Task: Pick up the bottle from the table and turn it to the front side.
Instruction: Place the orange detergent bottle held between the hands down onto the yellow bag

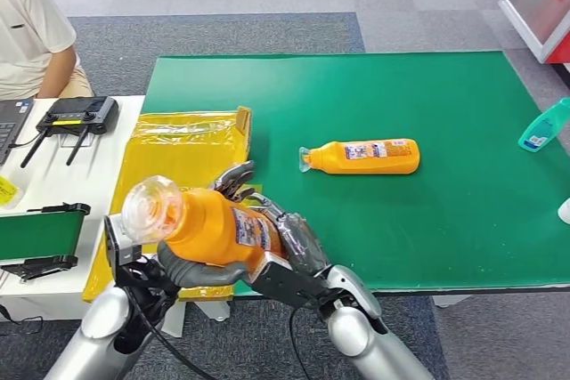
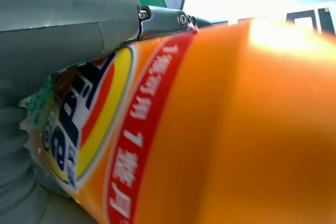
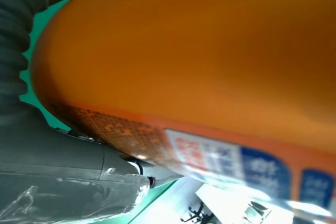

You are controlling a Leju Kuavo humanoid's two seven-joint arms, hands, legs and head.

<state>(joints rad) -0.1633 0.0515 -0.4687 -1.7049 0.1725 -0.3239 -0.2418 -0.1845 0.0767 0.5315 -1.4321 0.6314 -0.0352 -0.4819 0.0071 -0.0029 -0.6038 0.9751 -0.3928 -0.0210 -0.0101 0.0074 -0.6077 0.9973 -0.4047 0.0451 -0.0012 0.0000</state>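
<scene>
While both hands grip it, bottle [image 1: 215, 224] tilts — capped.

I see a glossy orange plastic bottle [image 1: 215, 224] with a clear cap [image 1: 149, 206] and a smooth printed label [image 2: 91, 114]; matt grey hand covers, ribbed [image 3: 13, 51]; brushed silver metal arms [image 1: 362, 331]; a matt green table mat [image 1: 403, 113]; shiny crinkled yellow plastic film [image 1: 182, 135].

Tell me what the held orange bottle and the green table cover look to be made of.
Orange bottle: likely glossy plastic, judging by its bright highlights, clear cap and printed label. Green table cover: seemingly a matte mat or felt sheet; flat, even colour, no glare.
</scene>
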